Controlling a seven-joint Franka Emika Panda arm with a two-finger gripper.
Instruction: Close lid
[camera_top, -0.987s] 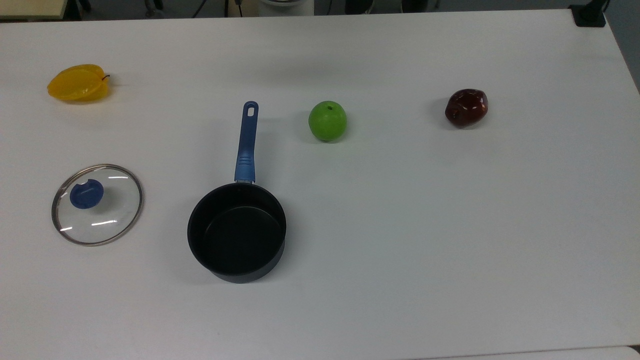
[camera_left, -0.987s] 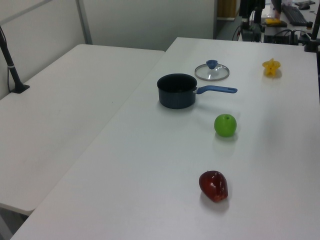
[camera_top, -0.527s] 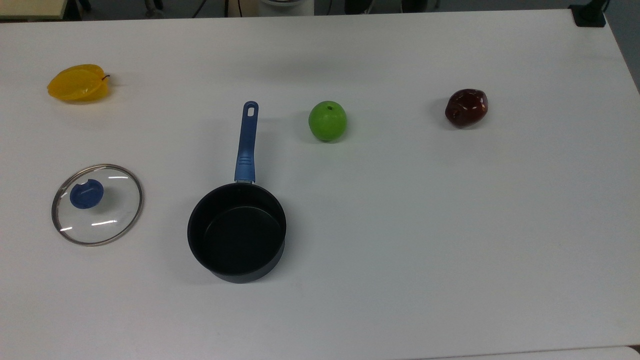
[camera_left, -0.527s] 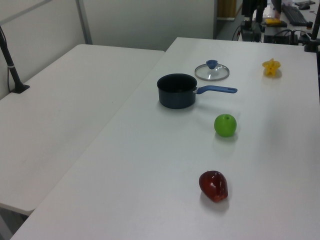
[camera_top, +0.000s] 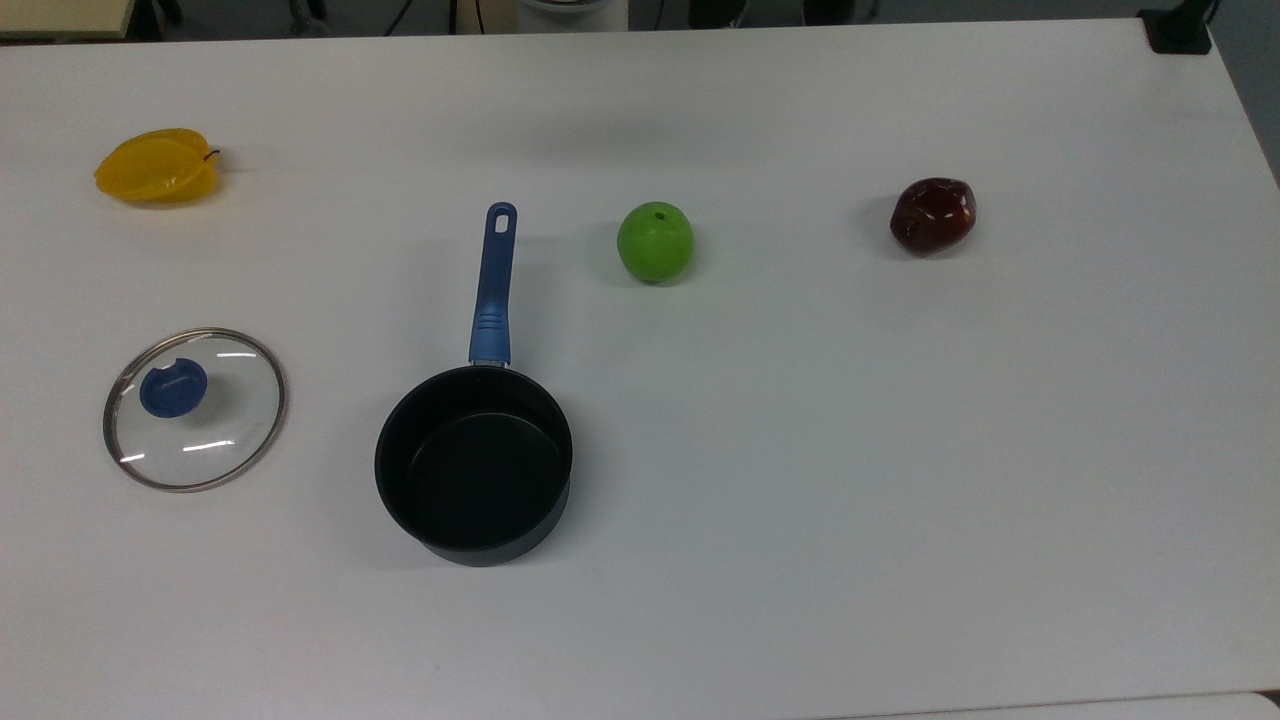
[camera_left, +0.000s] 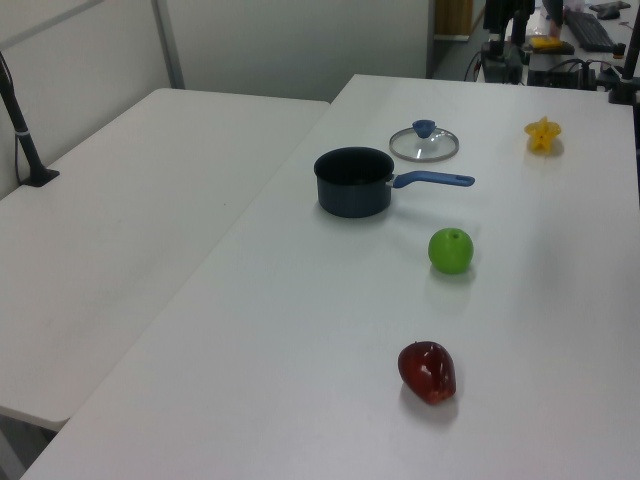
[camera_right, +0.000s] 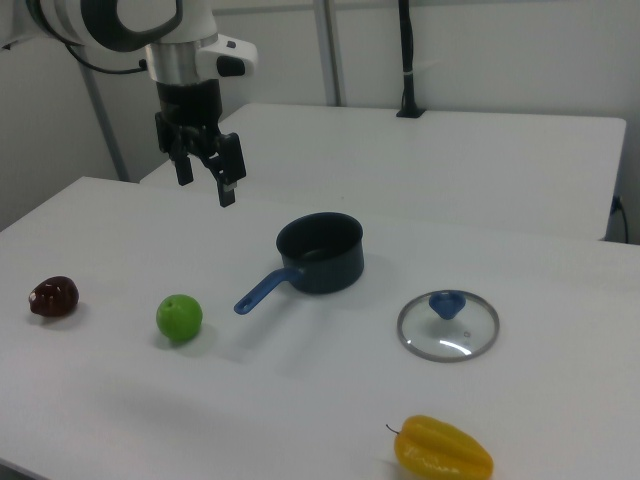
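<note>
Nothing on the surface has moved since the frames a second and half a second ago: lid, pan and the three fruits lie where they lay.

No writing can be read on any of the things.

The lid lies flat on the surface at the left of the top view, knob up, the blue knob showing off-centre toward its upper left. It is well apart from the pan, which sits left of centre in the lower half of the top view, open, upright and with nothing inside. The pan's blue handle points toward the top edge of the top view.

A yellow star fruit lies in the upper left of the top view, a green apple just right of the handle's end, and a dark red apple farther to the right. None of them touches the pan or the lid, and the bare surface between lid and pan is free.

In the right view the gripper hangs in the upper left of the frame, above the surface and apart from every object, its jaws apart and holding nothing.
</note>
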